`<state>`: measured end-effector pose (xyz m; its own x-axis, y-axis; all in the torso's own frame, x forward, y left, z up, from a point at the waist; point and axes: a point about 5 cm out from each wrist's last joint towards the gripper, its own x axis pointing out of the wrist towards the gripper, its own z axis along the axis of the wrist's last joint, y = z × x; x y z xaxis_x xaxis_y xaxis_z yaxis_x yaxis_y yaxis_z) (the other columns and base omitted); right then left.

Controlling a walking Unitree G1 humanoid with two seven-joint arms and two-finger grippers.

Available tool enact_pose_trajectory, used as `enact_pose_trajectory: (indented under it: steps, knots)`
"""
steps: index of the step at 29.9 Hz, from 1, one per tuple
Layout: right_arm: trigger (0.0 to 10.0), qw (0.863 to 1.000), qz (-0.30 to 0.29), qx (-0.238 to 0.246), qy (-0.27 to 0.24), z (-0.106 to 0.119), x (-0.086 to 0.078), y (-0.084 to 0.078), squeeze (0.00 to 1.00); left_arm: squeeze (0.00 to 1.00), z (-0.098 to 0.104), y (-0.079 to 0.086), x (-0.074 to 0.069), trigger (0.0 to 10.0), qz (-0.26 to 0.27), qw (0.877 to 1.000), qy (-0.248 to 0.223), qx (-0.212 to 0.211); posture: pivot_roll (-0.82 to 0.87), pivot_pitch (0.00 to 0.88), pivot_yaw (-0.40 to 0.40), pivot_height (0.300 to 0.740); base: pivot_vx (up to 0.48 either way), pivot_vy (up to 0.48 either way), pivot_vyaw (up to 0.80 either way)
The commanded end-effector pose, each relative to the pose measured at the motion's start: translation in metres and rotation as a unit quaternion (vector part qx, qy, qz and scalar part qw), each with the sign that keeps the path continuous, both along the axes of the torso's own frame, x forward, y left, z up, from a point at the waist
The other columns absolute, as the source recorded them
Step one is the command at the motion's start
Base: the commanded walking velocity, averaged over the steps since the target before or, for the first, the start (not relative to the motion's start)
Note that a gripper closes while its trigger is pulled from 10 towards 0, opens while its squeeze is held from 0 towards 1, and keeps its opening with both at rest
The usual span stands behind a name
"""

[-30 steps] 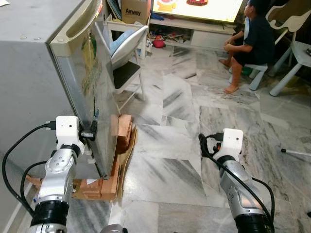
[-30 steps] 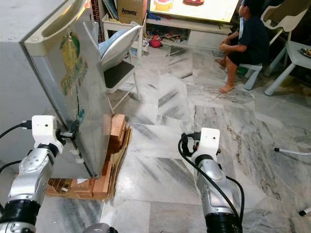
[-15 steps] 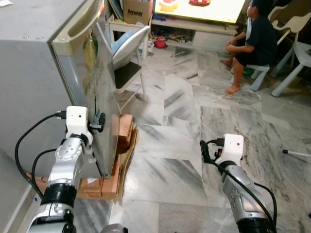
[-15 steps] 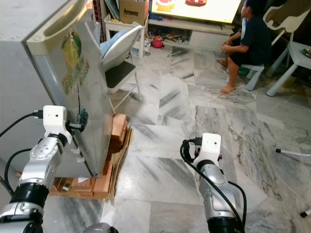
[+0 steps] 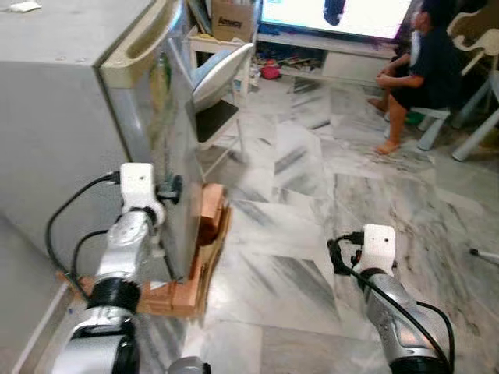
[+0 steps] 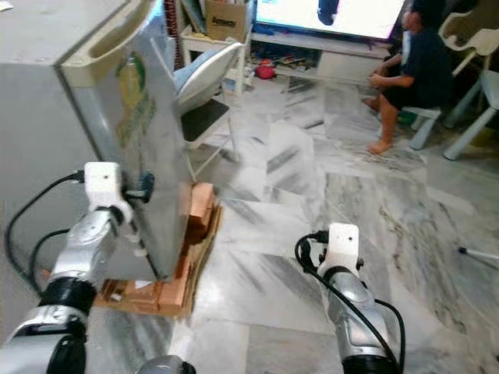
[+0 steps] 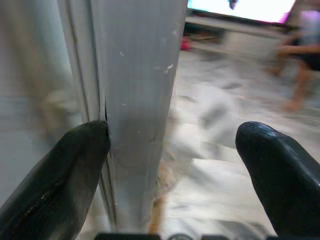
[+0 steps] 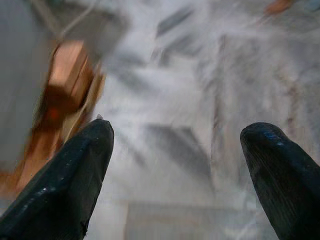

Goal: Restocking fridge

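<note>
The fridge [image 5: 86,117] sits at the room's left side, propped on wood blocks [image 5: 204,234], door just coming open. Left gripper [image 7: 170,170] is spread wide, straddling the door's [image 6: 144,156] free edge without clamping it. My worry: those fingers could slip off the smooth edge, or a hard tug might rock the fridge on the blocks. Right gripper [image 8: 175,170] hangs wide open over marble floor [image 5: 312,195]. A folding chair [image 5: 218,86] stands just behind, and a person [image 5: 425,70] sits by the TV [image 5: 335,15].
</note>
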<state>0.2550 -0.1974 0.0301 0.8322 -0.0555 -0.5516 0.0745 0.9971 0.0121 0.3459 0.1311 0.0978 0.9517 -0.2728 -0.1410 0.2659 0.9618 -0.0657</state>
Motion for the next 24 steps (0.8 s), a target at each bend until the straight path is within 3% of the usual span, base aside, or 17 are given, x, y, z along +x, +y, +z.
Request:
enact_pose_trajectory:
  steps: [1,2,3,7,10,12,13,15,23,24]
  knots:
    - [10.0,0.999,0.028,0.012,0.030,-0.005,0.000,0.008,0.00,0.00,0.044,-0.087,-0.005,10.0,-0.199,0.977,-0.079,-0.003,0.06,0.000,-0.079,0.740,0.000,0.000,0.00]
    - [10.0,0.998,0.049,0.008,0.040,-0.007,0.000,0.010,0.00,0.00,0.052,-0.116,-0.020,10.0,-0.270,0.958,-0.095,-0.009,0.06,0.000,-0.081,0.740,0.000,0.000,0.00]
    - [10.0,0.998,0.049,0.008,0.040,-0.007,0.000,0.010,0.00,0.00,0.052,-0.116,-0.020,10.0,-0.270,0.958,-0.095,-0.009,0.06,0.000,-0.081,0.740,0.000,0.000,0.00]
    - [10.0,0.998,0.048,0.016,0.033,-0.006,0.000,0.012,0.00,0.00,0.044,-0.139,-0.042,10.0,-0.339,0.936,-0.092,-0.008,0.05,0.000,-0.081,0.740,0.000,0.000,0.00]
    - [10.0,0.998,0.049,0.016,0.035,-0.005,-0.001,0.012,0.00,0.00,0.023,-0.118,-0.034,10.0,-0.300,0.951,-0.069,0.019,0.04,0.000,-0.075,0.740,0.000,0.000,0.00]
    - [10.0,0.998,0.050,0.022,0.032,-0.004,-0.002,0.012,0.00,0.00,0.020,-0.098,-0.026,10.0,-0.263,0.964,-0.045,0.001,0.04,0.000,-0.074,0.740,0.000,0.000,0.00]
    - [10.0,0.998,0.046,0.026,0.028,-0.003,-0.001,0.012,0.00,0.00,0.019,-0.079,-0.021,10.0,-0.236,0.971,-0.040,-0.002,0.05,0.000,-0.072,0.740,0.000,0.000,0.00]
    - [10.0,0.999,0.040,0.030,0.016,-0.002,0.000,0.011,0.00,0.00,0.017,-0.058,-0.020,10.0,-0.206,0.978,-0.043,0.011,0.05,0.000,-0.067,0.740,0.000,0.000,0.00]
    - [10.0,0.995,0.006,0.036,-0.096,0.026,0.013,0.012,0.00,0.00,-0.001,0.015,-0.041,10.0,-0.099,0.994,-0.031,0.041,0.05,0.000,-0.061,0.740,0.000,-0.369,0.00]
    - [10.0,0.995,0.006,0.036,-0.096,0.026,0.013,0.012,0.00,0.00,-0.001,0.015,-0.041,10.0,-0.099,0.994,-0.031,0.041,0.05,0.000,-0.061,0.740,0.000,-0.454,0.00]
